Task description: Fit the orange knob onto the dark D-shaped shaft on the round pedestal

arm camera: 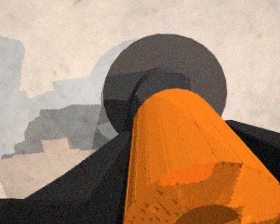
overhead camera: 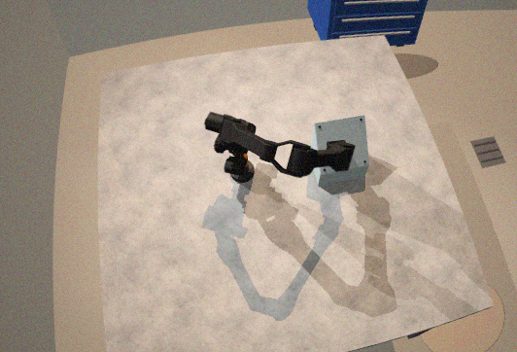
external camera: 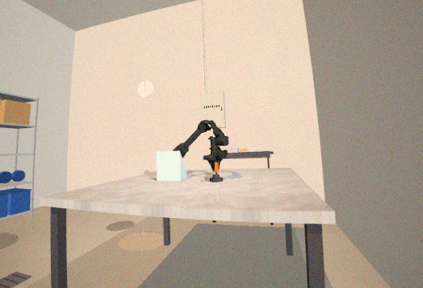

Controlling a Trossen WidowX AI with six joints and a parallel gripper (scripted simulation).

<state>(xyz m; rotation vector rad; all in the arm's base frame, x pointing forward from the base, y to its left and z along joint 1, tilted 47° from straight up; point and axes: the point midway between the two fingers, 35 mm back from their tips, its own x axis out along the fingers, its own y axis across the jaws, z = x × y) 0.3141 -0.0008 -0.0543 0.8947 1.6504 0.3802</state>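
Pale worktop (overhead camera: 160, 254) (external camera: 187, 204); orange knob (overhead camera: 245, 158) (external camera: 216, 167) (arm camera: 175, 135) clamped in the half-open pincer (overhead camera: 238, 162) (external camera: 215, 165), over the pedestal (overhead camera: 242, 177) (external camera: 216, 178) (arm camera: 210, 75), inward from the worktop's edges. Light downward pressure should be kept while the knob is turned slowly until flats align, then pressed home.

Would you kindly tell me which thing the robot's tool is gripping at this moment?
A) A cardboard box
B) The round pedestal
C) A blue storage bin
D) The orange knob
D, since the wrist view shows the orange knob between the dark fingers of the tool, with the round pedestal beyond it.
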